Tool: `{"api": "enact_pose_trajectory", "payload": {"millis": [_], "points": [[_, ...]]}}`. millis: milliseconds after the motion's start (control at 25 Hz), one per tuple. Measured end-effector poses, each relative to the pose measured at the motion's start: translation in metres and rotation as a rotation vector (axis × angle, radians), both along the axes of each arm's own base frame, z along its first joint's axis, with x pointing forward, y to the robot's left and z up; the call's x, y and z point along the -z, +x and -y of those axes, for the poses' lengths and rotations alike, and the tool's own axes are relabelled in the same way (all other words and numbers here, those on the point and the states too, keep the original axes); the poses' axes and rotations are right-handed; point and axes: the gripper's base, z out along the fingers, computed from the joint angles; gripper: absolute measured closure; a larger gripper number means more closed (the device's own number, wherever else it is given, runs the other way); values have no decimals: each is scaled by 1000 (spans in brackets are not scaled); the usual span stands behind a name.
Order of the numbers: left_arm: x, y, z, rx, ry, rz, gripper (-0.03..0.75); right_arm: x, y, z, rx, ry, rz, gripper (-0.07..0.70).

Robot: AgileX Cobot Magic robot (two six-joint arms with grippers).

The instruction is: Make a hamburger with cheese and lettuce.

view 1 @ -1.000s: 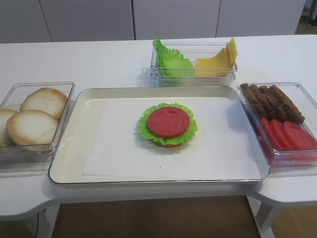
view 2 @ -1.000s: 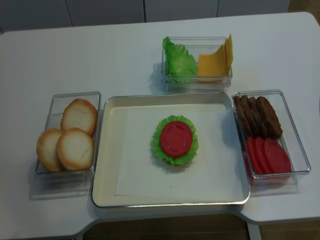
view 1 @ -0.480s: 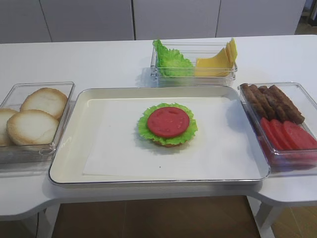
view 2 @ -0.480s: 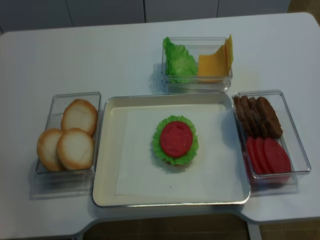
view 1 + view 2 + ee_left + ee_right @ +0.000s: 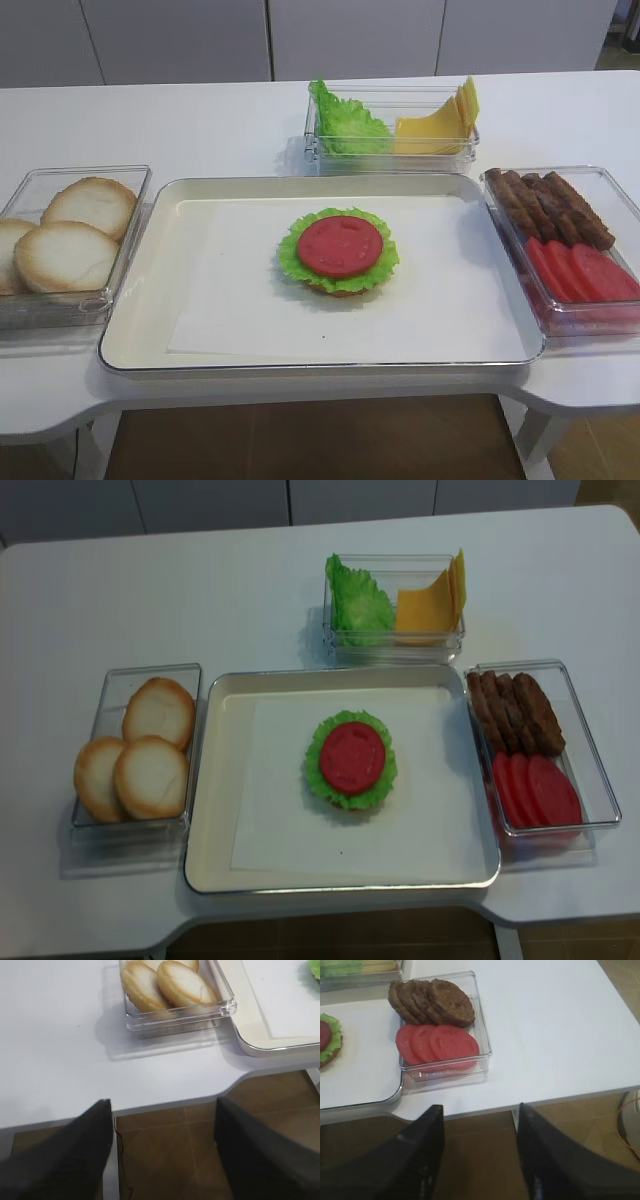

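**Stock at hand: both grippers spread and holding nothing, burger part-built on the tray**

1. Right gripper [image 5: 479, 1160]. Your jaws stand wide apart and hold nothing; both dark fingers [image 5: 422, 1160] hang off the table's [image 5: 545, 1035] near edge, over brown floor, touching nothing.
2. Left gripper [image 5: 162, 1150]. Likewise spread wide, nothing between the jaws, and off the table's near edge.
3. Meat and tomato box [image 5: 482, 1035]. Clear plastic, just ahead of your right gripper. Brown patties [image 5: 445, 1002] overlap at the far end, red tomato slices [image 5: 437, 1042] at the near end.
4. Tray [image 5: 150, 300]. Cream, metal-rimmed, lined with white paper [image 5: 230, 290], ahead and to the left of your right gripper, beside the meat box.
5. Hamburger [image 5: 340, 250]. At the middle of the tray, well ahead-left of your right gripper: bun base, ruffled lettuce [image 5: 292, 255], and a red slice on top.
6. Far box [image 5: 390, 155]. Beyond the tray, farthest from both grippers. Spare green leaves [image 5: 345, 125] on the left side, cheese [image 5: 435, 125] fanned on the right.
7. Bun box [image 5: 175, 1007]. Directly ahead of your left gripper, touching the tray's left rim; three pale bun halves [image 5: 185, 985] inside.
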Motion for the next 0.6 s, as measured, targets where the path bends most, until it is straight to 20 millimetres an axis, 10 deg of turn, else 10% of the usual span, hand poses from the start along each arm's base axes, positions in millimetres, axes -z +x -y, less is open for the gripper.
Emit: {"api": "enact_pose_trajectory", "payload": {"millis": [600], "points": [[0, 0, 0, 0, 0, 0, 249, 55, -19, -5, -83, -17, 21, 268]]}}
